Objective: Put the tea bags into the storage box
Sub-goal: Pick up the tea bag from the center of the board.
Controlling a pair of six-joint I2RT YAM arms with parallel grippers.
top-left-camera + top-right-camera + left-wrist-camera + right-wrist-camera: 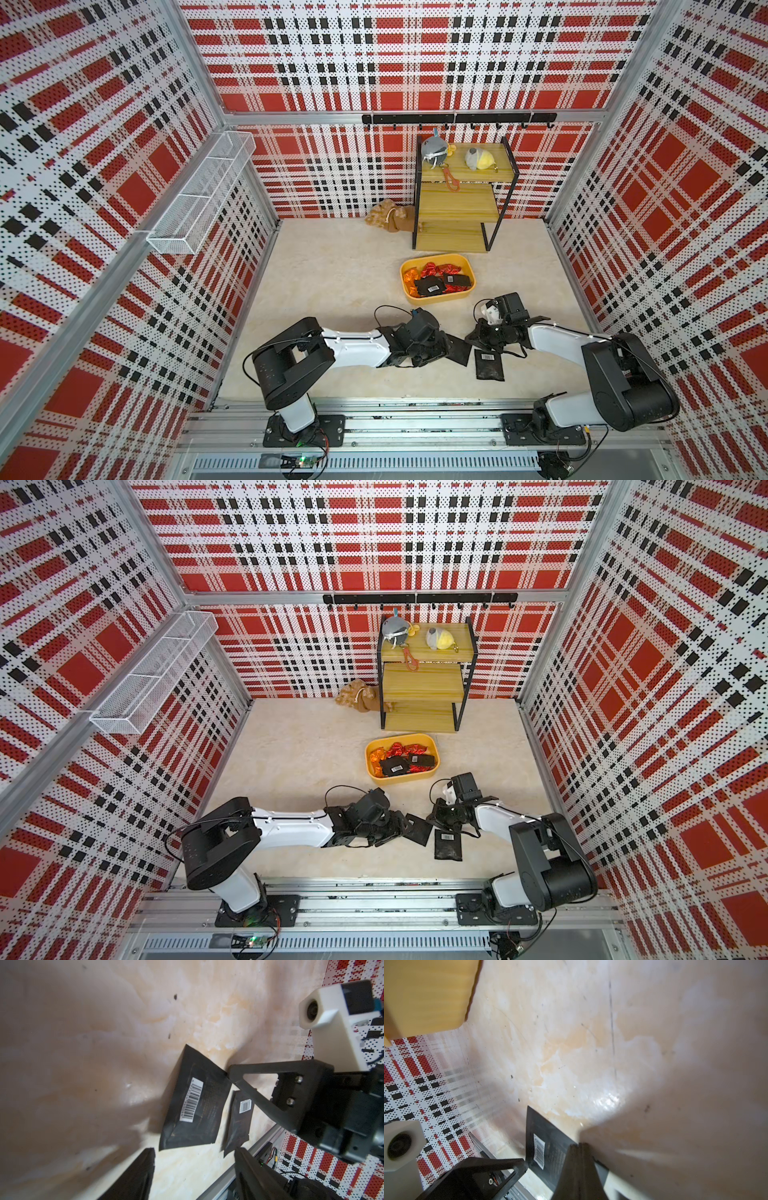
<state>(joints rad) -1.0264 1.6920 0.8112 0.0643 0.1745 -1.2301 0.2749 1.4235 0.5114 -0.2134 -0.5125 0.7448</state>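
1. Most of the load is home. Red and orange foil tea bags (430,286) and a few black ones lie heaped in the yellow tub (441,299), which sits right of centre on the tabletop (332,291), just in front of the wooden shelf (457,199).
2. Two black packets are not yet in. Both are near the front edge of the tabletop, between the two arms.
3. The right gripper (580,1148) is clenched on a corner of the tilted sachet (197,1105), as far as the wrist views show. The packet stands partly off the surface with its barcode label showing.
4. The left gripper (195,1149) is released and holds nothing, its fingers spread on either side of that packet's lower edge. I cannot tell whether one finger brushes it.
5. The flat sachet (489,365) lies just beside the tilted one, toward the right arm, and neither gripper holds it.
6. From where I stand, the job looks nearly finished. One packet is in hand and one more needs fetching, each with a short carry back to the tub.
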